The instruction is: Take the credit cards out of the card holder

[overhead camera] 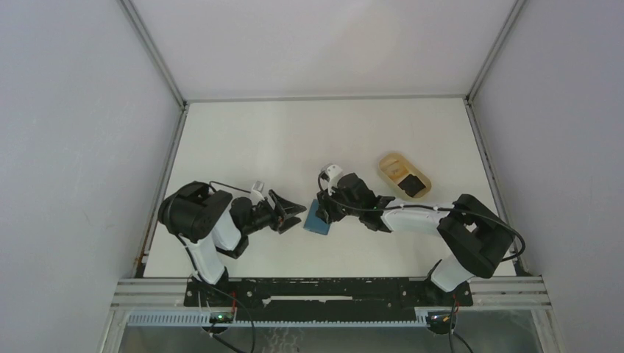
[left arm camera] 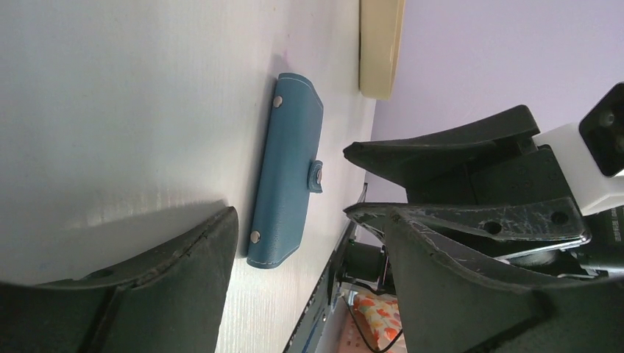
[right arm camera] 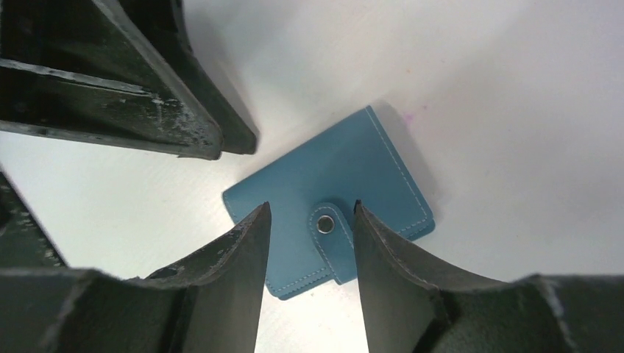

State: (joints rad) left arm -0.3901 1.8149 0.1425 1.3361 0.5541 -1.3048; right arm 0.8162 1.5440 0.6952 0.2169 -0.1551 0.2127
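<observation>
Small teal-blue rectangular leather card holder [overhead camera: 318, 218] lies flat on your white table [overhead camera: 294, 140], near the front edge, between the two arms. It is folded shut; the little snap tab [right arm camera: 325, 224] wraps over one long edge, its metal stud showing. No cards show at its edges.

Your right hand [overhead camera: 329, 209] hangs directly over the holder, pointing down. In the right wrist view its two dark fingers [right arm camera: 243, 250] stand apart, one on each side of the snap tab, with a clear gap between them: open, gripping nothing. You cannot tell whether the tips touch the leather.

Your left hand [overhead camera: 296, 215] sits low, just left of the holder, aimed at it. Its fingers [left arm camera: 199, 250] are spread wide, nothing between them, apart from the holder's near short end.

A tan oval shallow dish [overhead camera: 394, 163] rests farther back on the right side of the table, well apart from the holder. A dark flat piece [overhead camera: 416, 185] lies at the dish's near end; too small to identify.
</observation>
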